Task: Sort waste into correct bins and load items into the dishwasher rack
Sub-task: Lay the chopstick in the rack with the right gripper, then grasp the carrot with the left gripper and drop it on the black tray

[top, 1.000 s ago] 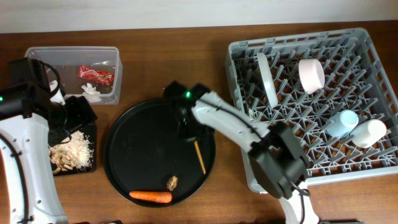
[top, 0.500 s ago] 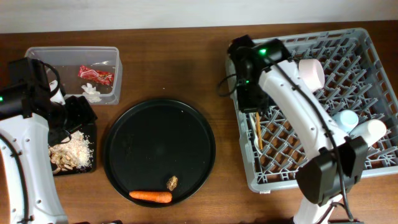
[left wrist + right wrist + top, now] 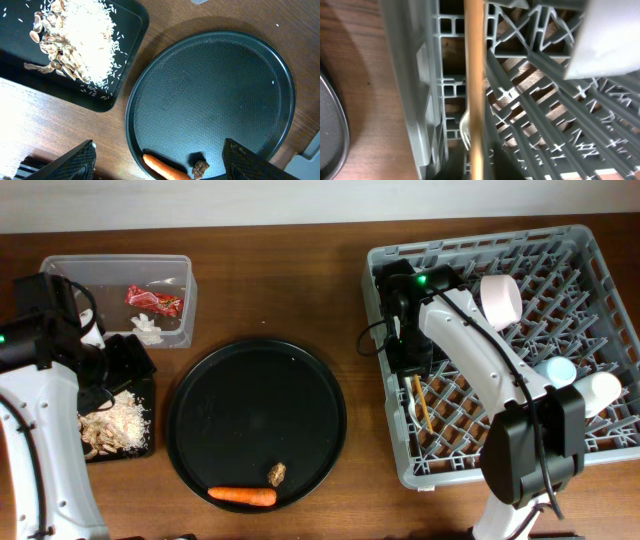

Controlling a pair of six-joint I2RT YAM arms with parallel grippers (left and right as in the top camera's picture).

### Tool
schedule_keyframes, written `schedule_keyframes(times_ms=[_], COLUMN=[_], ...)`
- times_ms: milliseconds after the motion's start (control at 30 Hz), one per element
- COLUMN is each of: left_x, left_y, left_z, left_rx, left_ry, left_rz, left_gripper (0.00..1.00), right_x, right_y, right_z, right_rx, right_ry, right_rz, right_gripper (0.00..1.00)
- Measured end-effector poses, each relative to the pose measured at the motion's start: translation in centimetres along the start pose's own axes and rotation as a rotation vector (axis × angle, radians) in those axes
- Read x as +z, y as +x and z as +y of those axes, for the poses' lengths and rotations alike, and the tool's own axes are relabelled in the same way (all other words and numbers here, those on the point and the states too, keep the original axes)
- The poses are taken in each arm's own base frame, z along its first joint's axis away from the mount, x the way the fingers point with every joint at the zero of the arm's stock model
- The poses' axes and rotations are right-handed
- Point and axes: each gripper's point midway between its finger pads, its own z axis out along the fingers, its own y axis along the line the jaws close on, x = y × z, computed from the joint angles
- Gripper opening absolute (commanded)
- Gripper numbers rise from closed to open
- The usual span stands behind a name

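Your right gripper (image 3: 412, 370) hangs over the dishwasher rack (image 3: 374, 300), just inside the wall that faces the large round black tray (image 3: 256, 410). Its jaws are opening around the thin wooden stick (image 3: 423, 405). The fingers themselves are out of sight, but the stick runs close under the wrist camera, above the pegs.

That is the main risk. The stick is waste, and right below it in the rack lies the white plastic fork (image 3: 464, 131). If you keep opening the jaws here, the stick will likely drop between the pegs beside the fork, where it is hard to get out. If you pull sideways while low, it could catch on a peg or on the rack wall and twist out of the grip. Lift clear of the wall first.

Deeper in the rack stand the white round plate (image 3: 432, 305) and the pale pink bowl (image 3: 500, 300), so keep your elbow off them.

Outside that same wall there is bare tabletop, then the round tray. The orange carrot (image 3: 242, 496) and small brown lump (image 3: 277, 473) sit at the round tray's edge. Your left gripper (image 3: 162, 162) waits far from the rack, spread wide and holding nothing.
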Motion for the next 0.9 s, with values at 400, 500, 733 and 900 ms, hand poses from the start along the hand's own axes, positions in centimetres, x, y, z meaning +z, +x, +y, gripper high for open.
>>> schedule_keyframes(times_ms=[400,500,733,900], left_x=[0.0,0.0,1.9,6.6], left_y=[0.6,0.9,4.4,11.6], left_z=[0.2,-0.2,-3.9,-6.5], left_rx=[-0.002,-0.003,0.031,-0.065], left_ry=[-0.006,0.015,0.079,0.0], left_rz=[0.025,0.04,0.16,0.36], left_gripper=[0.8,0.8,0.87,0.99], right_x=[-2.2,-6.5,-10.1,-9.7], right_y=[0.6,0.9,3.3,3.0], right_z=[-1.1,-4.3,-9.5,-9.1], right_rx=[0.028,0.113,0.247,0.236], right_ry=[-0.022,-0.06,-0.118,-0.146], right_rz=[-0.05,-0.183,-0.274,-0.257], right_gripper=[0.58,0.69,0.71,0.71])
